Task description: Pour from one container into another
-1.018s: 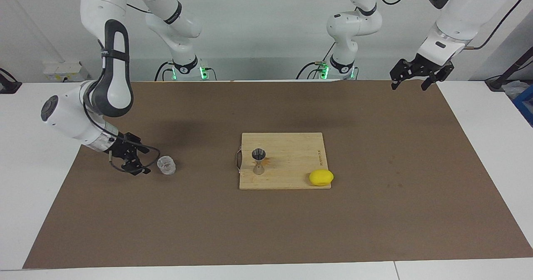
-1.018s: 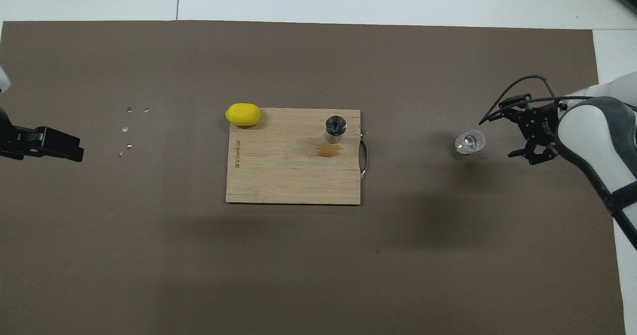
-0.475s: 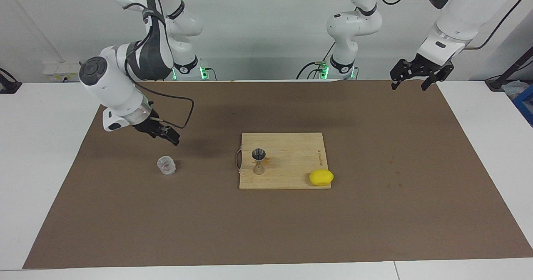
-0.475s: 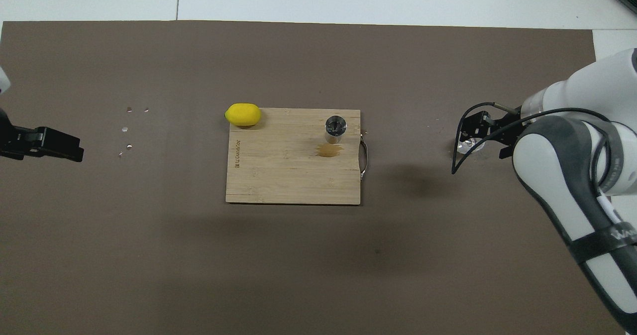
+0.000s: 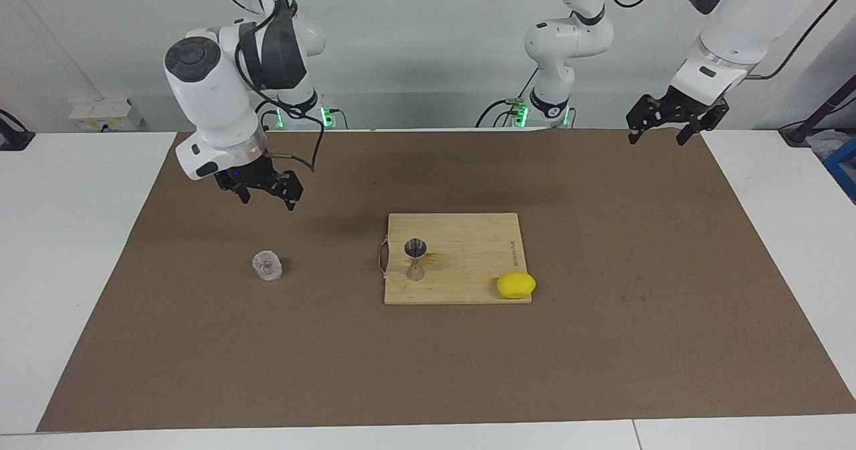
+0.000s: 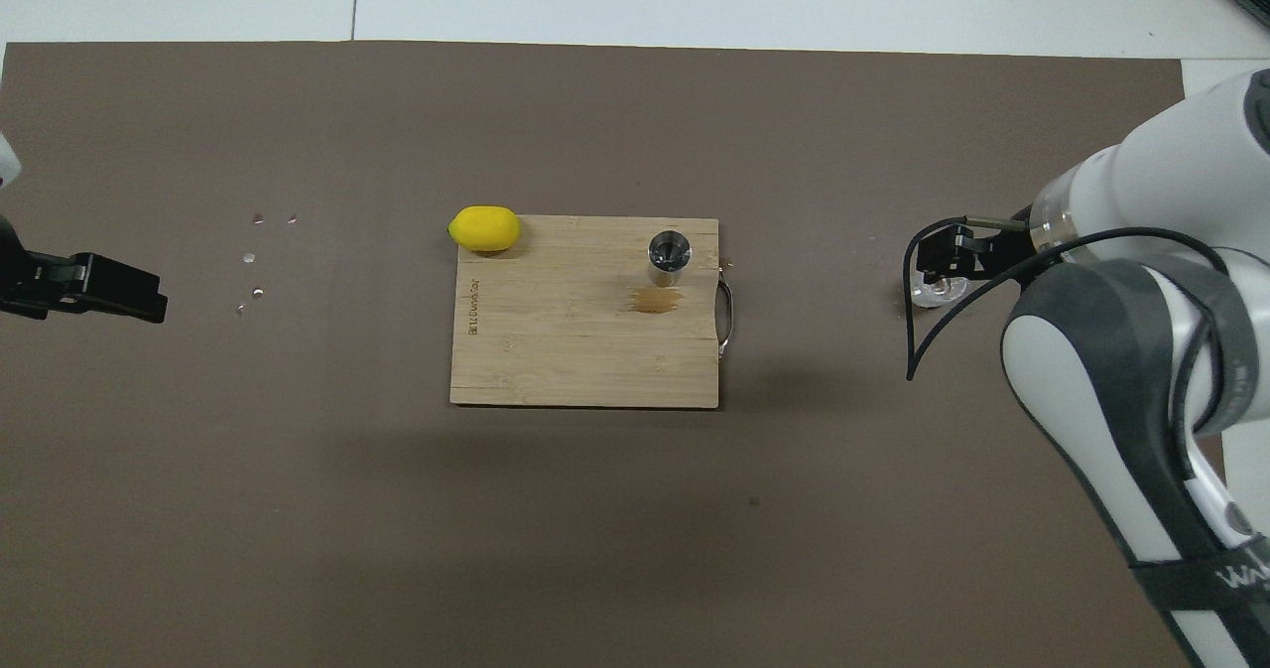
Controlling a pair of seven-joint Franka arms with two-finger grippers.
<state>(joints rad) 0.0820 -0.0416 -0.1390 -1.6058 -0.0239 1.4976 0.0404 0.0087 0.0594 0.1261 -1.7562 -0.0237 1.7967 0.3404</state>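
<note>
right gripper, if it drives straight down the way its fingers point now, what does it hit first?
Probably the glass cup. The open right gripper hangs roughly over it. Overhead it overlaps the cup, so depth is uncertain.

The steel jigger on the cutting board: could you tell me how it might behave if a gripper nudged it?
The jigger stands tall on a small base with a narrow waist, so it would probably tip rather than slide. Its shiny metal likely makes it stiff yet slippery. Once down, its round cones might roll across the cutting board.
</note>
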